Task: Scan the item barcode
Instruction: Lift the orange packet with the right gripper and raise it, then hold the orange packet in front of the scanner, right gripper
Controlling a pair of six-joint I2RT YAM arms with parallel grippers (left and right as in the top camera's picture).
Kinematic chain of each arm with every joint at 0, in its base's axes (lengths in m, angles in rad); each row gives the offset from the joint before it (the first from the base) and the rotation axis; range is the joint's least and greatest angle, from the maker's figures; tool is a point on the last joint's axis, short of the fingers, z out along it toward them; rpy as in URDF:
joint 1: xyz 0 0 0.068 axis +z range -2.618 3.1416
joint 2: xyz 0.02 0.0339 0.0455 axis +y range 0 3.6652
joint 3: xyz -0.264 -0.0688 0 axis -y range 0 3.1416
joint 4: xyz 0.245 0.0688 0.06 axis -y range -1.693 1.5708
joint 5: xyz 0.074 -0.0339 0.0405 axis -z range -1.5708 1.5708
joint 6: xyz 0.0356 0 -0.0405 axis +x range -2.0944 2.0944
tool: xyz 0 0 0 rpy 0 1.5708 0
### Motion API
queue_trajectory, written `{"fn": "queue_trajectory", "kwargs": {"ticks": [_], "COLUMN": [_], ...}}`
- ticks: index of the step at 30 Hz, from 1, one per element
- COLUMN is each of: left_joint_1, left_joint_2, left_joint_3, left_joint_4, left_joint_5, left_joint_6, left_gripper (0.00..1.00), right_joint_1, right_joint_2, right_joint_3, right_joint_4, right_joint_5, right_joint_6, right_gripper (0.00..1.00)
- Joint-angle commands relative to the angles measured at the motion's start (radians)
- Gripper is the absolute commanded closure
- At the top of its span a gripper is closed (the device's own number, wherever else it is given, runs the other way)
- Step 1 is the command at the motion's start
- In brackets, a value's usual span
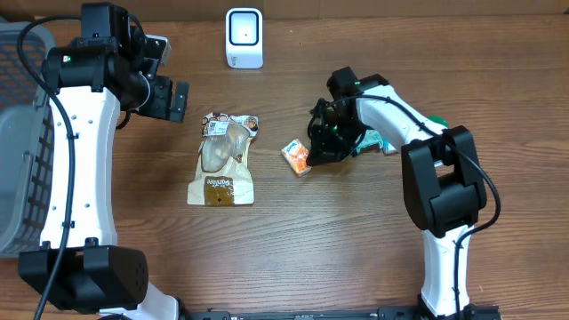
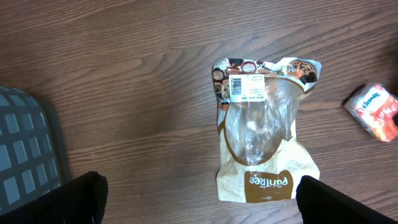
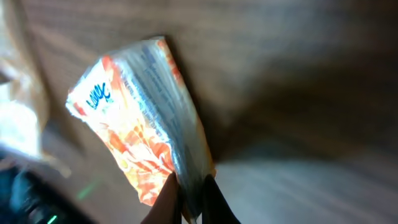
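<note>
One orange packet [image 3: 134, 124], blue lettering unreadable, pinched by right gripper [image 3: 191, 199].

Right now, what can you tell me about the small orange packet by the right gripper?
The orange packet is a small glossy film pouch, orange and white with blue lettering. It sits low over the wooden table, apart from the tan pouch; whether it is lifted is unclear. The right gripper is shut on one crinkled edge. No barcode shows.
</note>
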Motion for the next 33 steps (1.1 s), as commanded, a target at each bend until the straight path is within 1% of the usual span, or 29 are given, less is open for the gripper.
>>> {"fn": "queue_trajectory", "kwargs": {"ticks": [1, 5, 10, 16, 20, 23, 31, 33], "left_joint_1": [0.002, 0.002, 0.002, 0.002, 0.002, 0.002, 0.002, 0.002], "left_joint_2": [0.000, 0.000, 0.000, 0.000, 0.000, 0.000, 0.000, 0.000], "left_joint_3": [0.009, 0.009, 0.009, 0.009, 0.009, 0.009, 0.009, 0.009], "left_joint_4": [-0.002, -0.002, -0.002, -0.002, -0.002, -0.002, -0.002, -0.002], "left_joint_5": [0.007, 0.007, 0.007, 0.007, 0.007, 0.007, 0.007, 0.007], "left_joint_6": [0.011, 0.011, 0.011, 0.011, 0.011, 0.011, 0.011, 0.011], "left_gripper": [0.01, 0.00, 0.00, 0.00, 0.00, 0.00, 0.00, 0.00], "right_joint_1": [-0.051, -0.108, -0.183, -0.230, -0.233, -0.233, -0.233, -0.233], "right_joint_2": [-0.140, -0.241, -0.319, -0.334, -0.334, -0.335, -0.334, -0.334], "right_joint_3": [0.078, 0.085, 0.085, 0.085, 0.085, 0.085, 0.085, 0.085], "right_joint_4": [-0.023, -0.027, -0.066, -0.126, -0.127, -0.126, -0.110, -0.105], "right_joint_5": [-0.233, -0.414, -0.658, -0.875, -0.984, -1.027, -1.024, -0.999], "right_joint_6": [-0.071, -0.070, -0.070, -0.070, -0.070, -0.070, -0.071, -0.070], "right_gripper": [0.96, 0.96, 0.96, 0.96, 0.96, 0.96, 0.96, 0.96]}}
